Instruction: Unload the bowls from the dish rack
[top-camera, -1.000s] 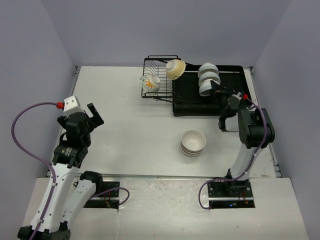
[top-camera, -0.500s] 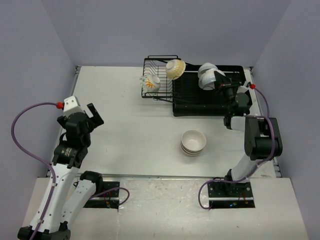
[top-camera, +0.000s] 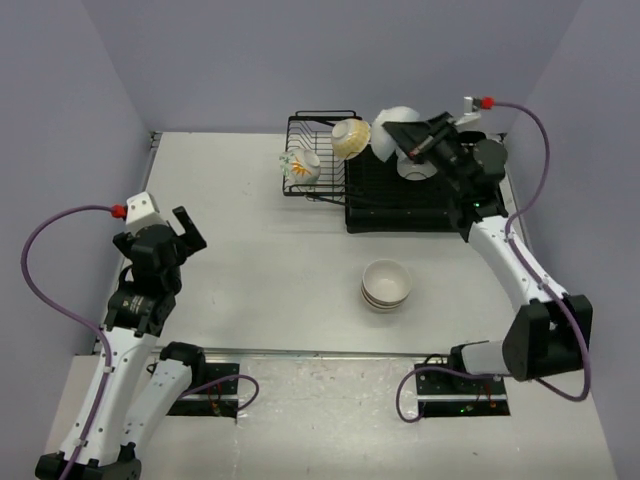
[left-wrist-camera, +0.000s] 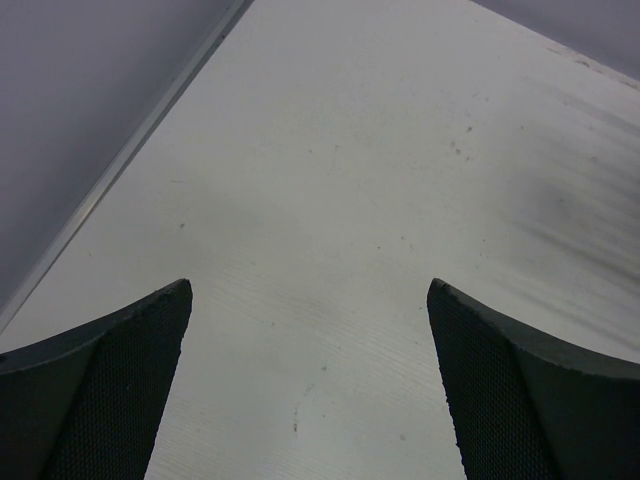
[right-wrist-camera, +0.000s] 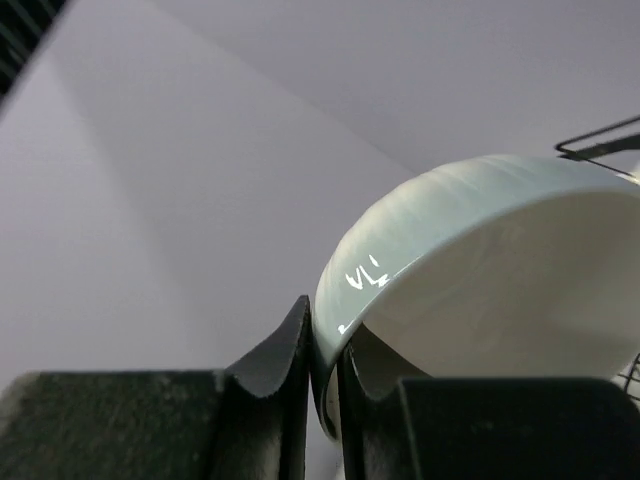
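Bowls (top-camera: 386, 284) stacked on the near tabletop (top-camera: 250, 250) look stiff, glazed, slick and breakable, best pinched at the rim; the left tool (left-wrist-camera: 308, 300) hangs wide apart, and farther off the right tool (right-wrist-camera: 325, 340) clamps a white bowl (right-wrist-camera: 500, 270) by its rim above the dish rack (top-camera: 320, 125).

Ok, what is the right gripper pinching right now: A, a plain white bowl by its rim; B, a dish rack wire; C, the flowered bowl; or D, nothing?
A: the right gripper is shut on the rim of the white bowl, one finger inside and one outside, while the flowered bowl sits in the dish rack.
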